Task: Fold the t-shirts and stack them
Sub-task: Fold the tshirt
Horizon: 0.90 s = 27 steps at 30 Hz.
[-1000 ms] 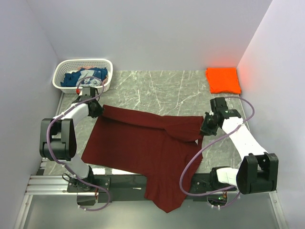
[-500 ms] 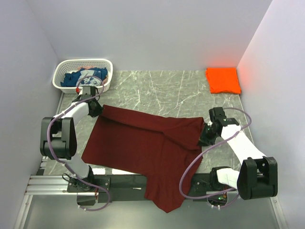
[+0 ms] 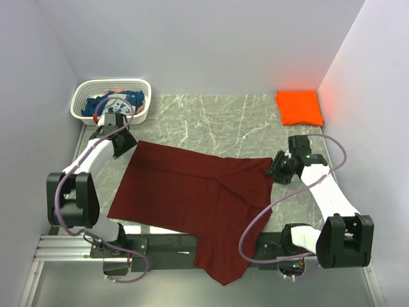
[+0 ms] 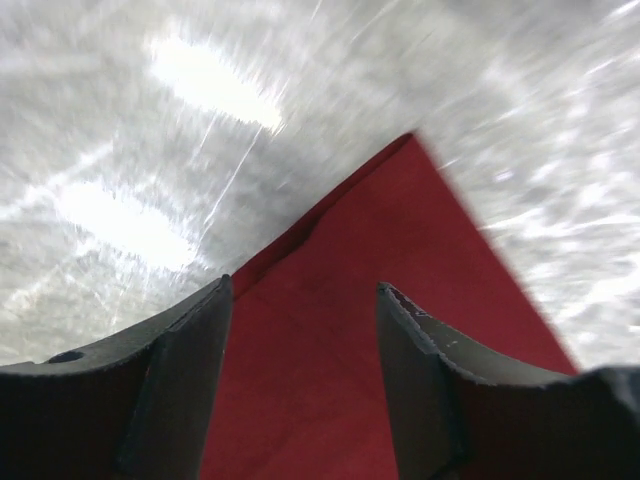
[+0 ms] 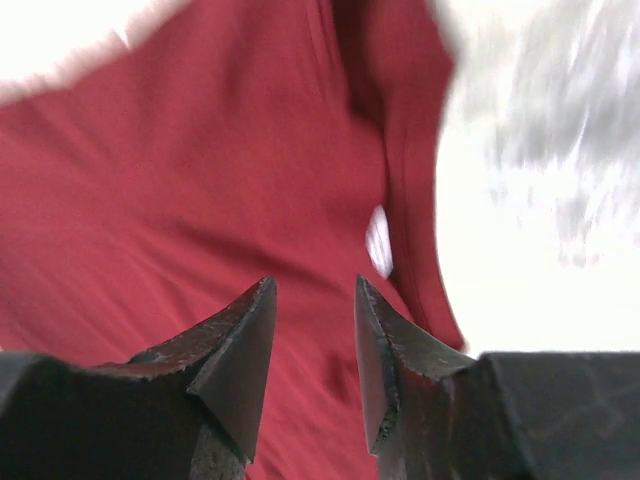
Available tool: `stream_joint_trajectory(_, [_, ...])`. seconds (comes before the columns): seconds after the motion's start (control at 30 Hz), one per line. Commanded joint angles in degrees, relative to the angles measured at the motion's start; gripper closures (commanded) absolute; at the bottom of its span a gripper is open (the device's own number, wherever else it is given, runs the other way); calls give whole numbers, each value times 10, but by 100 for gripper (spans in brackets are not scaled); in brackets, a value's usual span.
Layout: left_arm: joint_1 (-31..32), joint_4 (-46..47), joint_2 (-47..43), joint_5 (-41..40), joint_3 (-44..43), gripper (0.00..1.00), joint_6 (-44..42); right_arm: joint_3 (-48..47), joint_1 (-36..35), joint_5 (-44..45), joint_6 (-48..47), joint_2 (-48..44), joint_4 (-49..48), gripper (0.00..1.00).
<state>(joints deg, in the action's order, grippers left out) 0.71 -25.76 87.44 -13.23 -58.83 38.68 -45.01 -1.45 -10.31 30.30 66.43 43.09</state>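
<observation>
A dark maroon t-shirt lies spread over the table's middle, and its lower part hangs over the near edge. My left gripper hovers at the shirt's far left corner, open, with nothing between its fingers. At the shirt's right edge my right gripper also stands open and empty, just above the cloth. A folded bright orange t-shirt rests in the far right corner. A blue t-shirt with white print sits in the white basket.
The white lattice basket stands at the far left corner, just behind my left gripper. Grey walls close in on the left, back and right. A black rail runs along the near edge under the hanging cloth.
Both grippers have opened and let go of the maroon shirt. The left one has risen a little; the right has stayed about where it was. The shirt's top edge now lies flat.
</observation>
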Motion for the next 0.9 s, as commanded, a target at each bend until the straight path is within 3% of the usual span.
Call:
stream_joint_trajectory(0.0, [0,18,-34,-4,-35,37,-22,-25,42,-2,26,-3,-110,56])
stream_joint_trajectory(0.37, [28,75,87,55,-66,53,-52,30,157,-107,77,109,-358,64])
stream_joint_trajectory(0.87, [28,80,171,54,-80,56,-56,42,163,-202,106,264,-482,61])
